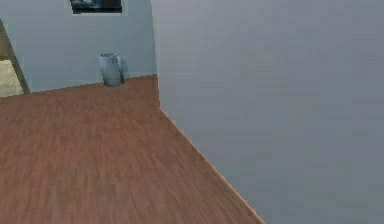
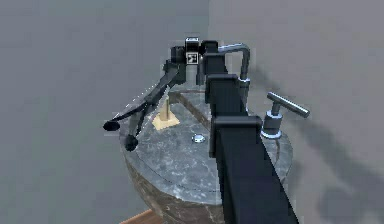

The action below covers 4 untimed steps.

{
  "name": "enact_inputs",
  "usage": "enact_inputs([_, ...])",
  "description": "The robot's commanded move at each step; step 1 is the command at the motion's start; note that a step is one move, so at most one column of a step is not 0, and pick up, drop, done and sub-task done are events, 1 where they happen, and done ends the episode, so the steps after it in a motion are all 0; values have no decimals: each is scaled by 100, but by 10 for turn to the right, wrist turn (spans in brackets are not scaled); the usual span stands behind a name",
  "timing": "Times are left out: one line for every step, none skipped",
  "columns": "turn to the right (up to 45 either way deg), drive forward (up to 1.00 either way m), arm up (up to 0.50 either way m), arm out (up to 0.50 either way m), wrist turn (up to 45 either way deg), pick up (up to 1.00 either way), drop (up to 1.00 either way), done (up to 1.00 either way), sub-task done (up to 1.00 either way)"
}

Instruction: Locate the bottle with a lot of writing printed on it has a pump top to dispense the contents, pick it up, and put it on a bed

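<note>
Tap handle (image 2: 272, 120) stands on the stone top (image 2: 180, 172), on the arm's (image 2: 240, 140) far side from the gripper (image 2: 118, 125). I can't tell the finger state or whether it holds anything. I'd look for the bottle, clear of the tan thing (image 2: 165, 117).

Dark square arm (image 2: 240, 140) extended up from the arm side view's bottom edge, two white marked squares (image 2: 190, 52) seen at its far end, claw (image 2: 118, 127) angled down leftward from them, whether anything is held cannot be told
</note>
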Motion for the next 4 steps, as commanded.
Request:
enact_inputs([0, 0, 0, 0, 450, 0, 0, 0, 0])
enact_inputs([0, 0, 0, 0, 450, 0, 0, 0, 0])
enact_inputs([0, 0, 0, 0, 90, 0, 0, 0, 0])
enact_inputs([0, 0, -18, 0, 0, 0, 0, 0, 0])
